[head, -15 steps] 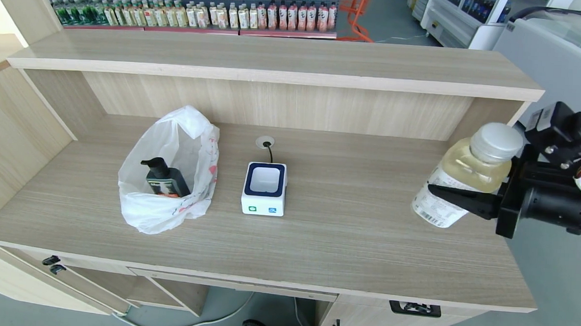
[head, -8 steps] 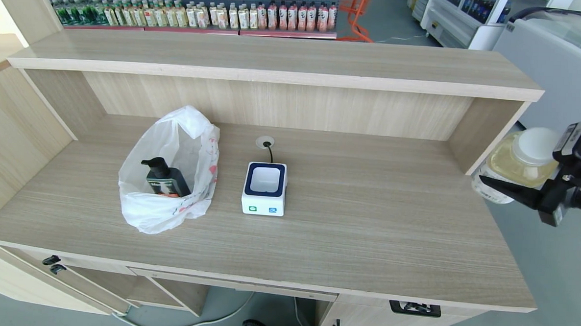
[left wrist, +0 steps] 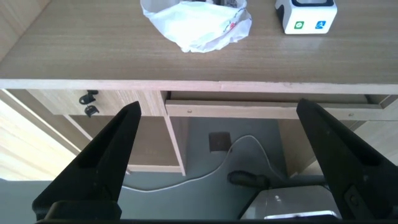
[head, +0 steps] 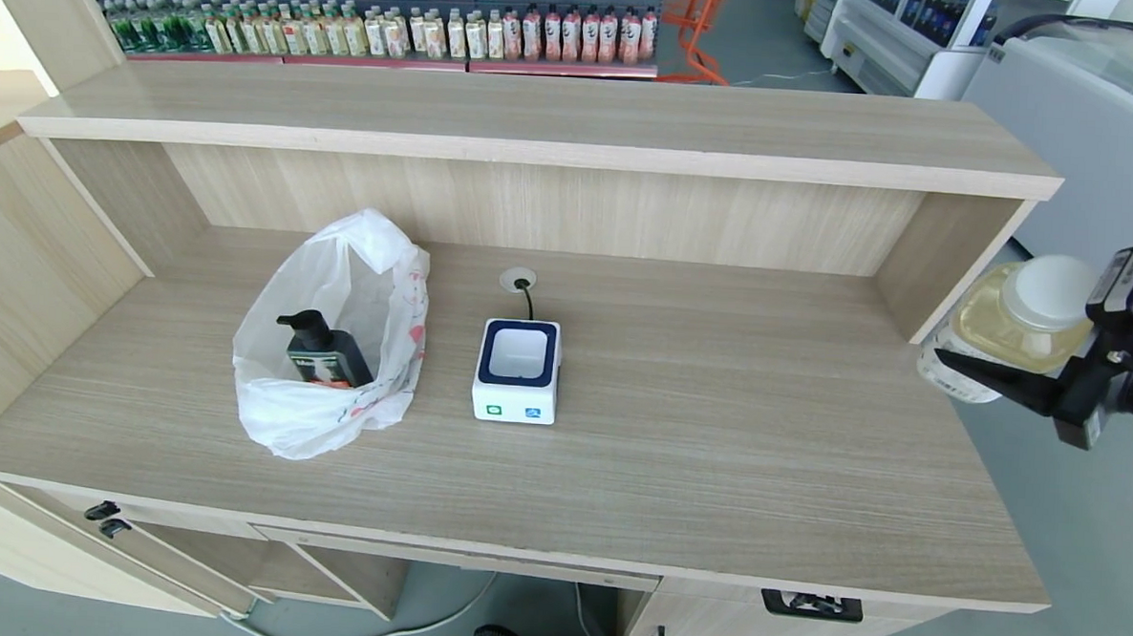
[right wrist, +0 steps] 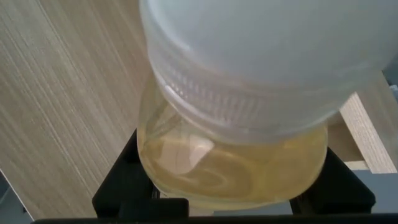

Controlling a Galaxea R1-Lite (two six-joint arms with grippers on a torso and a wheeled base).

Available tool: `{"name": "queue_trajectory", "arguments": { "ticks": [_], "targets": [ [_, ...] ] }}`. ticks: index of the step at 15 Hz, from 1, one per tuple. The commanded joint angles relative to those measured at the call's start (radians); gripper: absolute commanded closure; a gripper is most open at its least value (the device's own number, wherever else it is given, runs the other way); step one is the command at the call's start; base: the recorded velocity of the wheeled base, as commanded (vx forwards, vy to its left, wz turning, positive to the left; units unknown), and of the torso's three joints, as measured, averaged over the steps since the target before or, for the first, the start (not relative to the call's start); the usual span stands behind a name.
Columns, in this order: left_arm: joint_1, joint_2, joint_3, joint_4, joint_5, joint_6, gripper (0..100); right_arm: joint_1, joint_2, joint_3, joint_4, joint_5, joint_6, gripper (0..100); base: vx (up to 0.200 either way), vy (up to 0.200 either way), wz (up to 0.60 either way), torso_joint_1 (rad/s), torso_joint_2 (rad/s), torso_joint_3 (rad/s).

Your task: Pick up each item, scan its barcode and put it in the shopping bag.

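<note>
My right gripper (head: 990, 373) is shut on a clear bottle (head: 1006, 328) of pale yellow drink with a white cap, held in the air beyond the counter's right end. The same bottle (right wrist: 236, 155) sits close up between the dark fingers in the right wrist view. A white plastic shopping bag (head: 336, 337) stands open on the counter's left part with a dark pump bottle (head: 321, 350) inside. The white barcode scanner (head: 516, 368) with a dark blue rim sits mid-counter. My left gripper (left wrist: 217, 162) hangs open below the counter's front edge, with the bag (left wrist: 196, 22) and scanner (left wrist: 308, 14) beyond it.
The wooden counter (head: 713, 458) has a raised back shelf and side walls; the right wall stands close to the held bottle. A cable hole (head: 517, 280) lies behind the scanner. Drawers and cables sit under the counter's front edge.
My right gripper carried the bottle rightward, from over the counter's right part to beyond its right end, then barely moved. The head camera shifted slightly.
</note>
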Motion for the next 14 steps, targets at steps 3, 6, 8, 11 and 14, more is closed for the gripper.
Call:
{"name": "queue_trajectory", "arguments": {
  "ticks": [3, 6, 8, 11, 14],
  "targets": [
    [-0.001, 0.0, 0.0, 0.0, 0.0, 0.0, 0, 0.001, 0.009, 0.003, 0.001, 0.015, 0.001, 100, 0.0, 0.2, 0.0, 0.006, 0.01, -0.002],
    [-0.001, 0.0, 0.0, 0.0, 0.0, 0.0, 0, 0.001, 0.011, 0.001, -0.001, 0.023, 0.001, 100, 0.0, 0.2, 0.0, 0.002, 0.0, 0.001],
    [-0.001, 0.0, 0.002, 0.0, 0.0, 0.001, 0, 0.003, 0.012, -0.002, -0.001, 0.023, 0.003, 100, 0.0, 0.2, 0.0, 0.007, 0.0, 0.005],
    [-0.001, 0.0, 0.0, 0.0, 0.0, 0.001, 0, 0.001, 0.015, -0.003, -0.001, 0.024, 0.003, 100, 0.0, 0.2, 0.0, 0.002, 0.0, 0.004],
    [-0.001, 0.0, 0.0, 0.0, 0.0, 0.003, 0, 0.003, 0.015, 0.001, -0.001, 0.026, 0.001, 100, 0.0, 0.2, 0.0, 0.002, 0.0, 0.002]
  ]
}}
